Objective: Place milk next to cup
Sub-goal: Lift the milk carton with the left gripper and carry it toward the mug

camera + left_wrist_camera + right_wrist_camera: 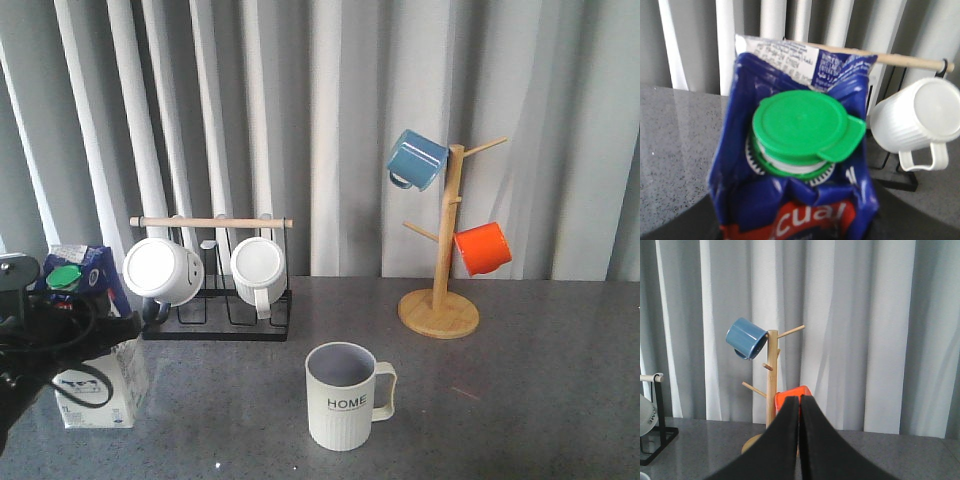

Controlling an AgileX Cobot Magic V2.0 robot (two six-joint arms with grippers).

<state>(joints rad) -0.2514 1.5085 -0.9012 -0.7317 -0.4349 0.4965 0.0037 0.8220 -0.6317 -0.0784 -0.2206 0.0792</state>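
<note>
At the far left we see the milk [95, 345] upright at the grey table [520, 400], with our left gripper [60, 330] wrapped around its middle; whether the fingers actually press the carton we cannot tell. Its green cap [802, 127] fills the left wrist view. Behind stands a black rack [215, 300] holding 2 white mugs. The cup [345, 395] sits well apart, mid-table. Our right gripper [800, 440] shows both fingers pressed together, holding nothing.
</note>
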